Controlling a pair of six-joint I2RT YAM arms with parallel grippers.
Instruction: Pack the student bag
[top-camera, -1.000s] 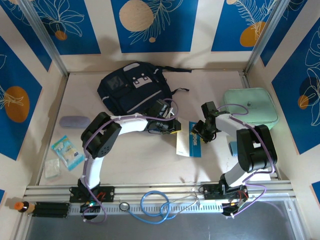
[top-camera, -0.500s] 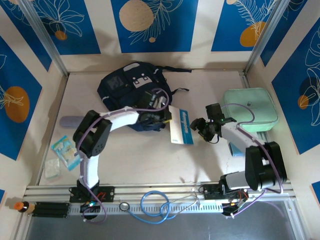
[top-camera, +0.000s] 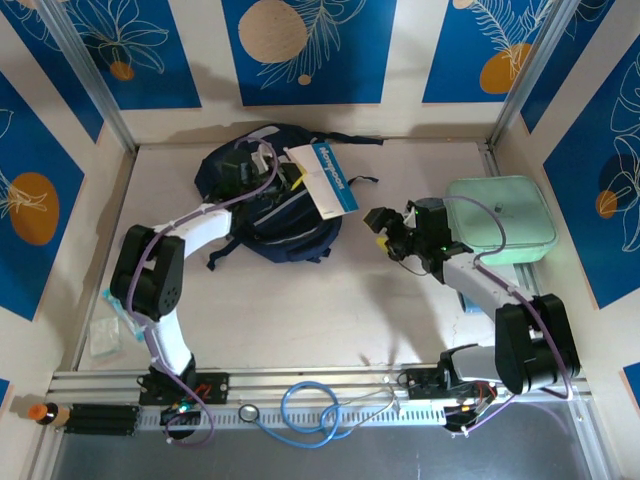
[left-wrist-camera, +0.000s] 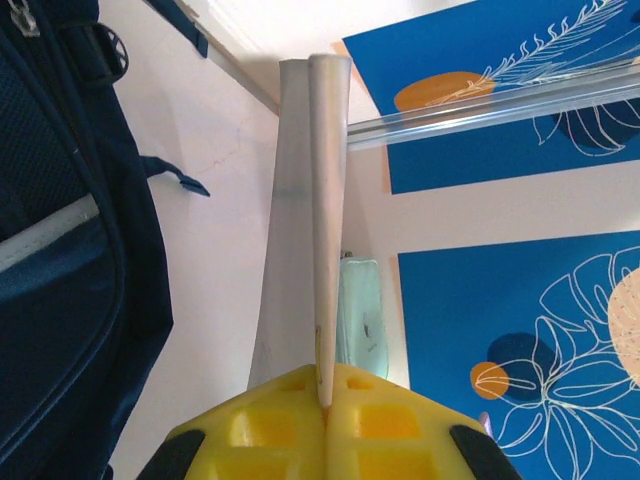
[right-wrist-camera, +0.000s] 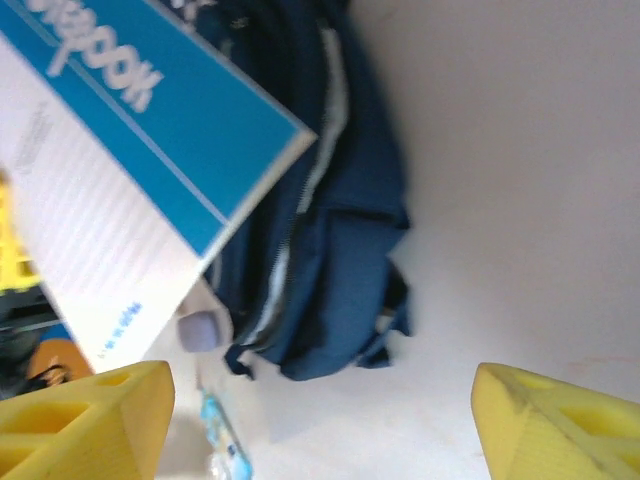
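The student bag, dark navy with a pale stripe, lies at the back left of the table. My left gripper is over it, shut on the edge of a white and blue booklet held above the bag's right side. In the left wrist view the booklet stands edge-on, pinched between the yellow fingers, with the bag to its left. To the right of the bag, my right gripper stands open and holds nothing. Its view shows the booklet over the bag, with bare table between the yellow fingertips.
A mint-green case sits at the right. A blue snack packet and a white packet lie at the left edge. A lilac pouch lies left of the bag. A blue coiled tube rests on the front rail.
My left gripper has carried the booklet from mid-table up and back over the bag. My right gripper has opened wider, come off the booklet and swung to face the bag.
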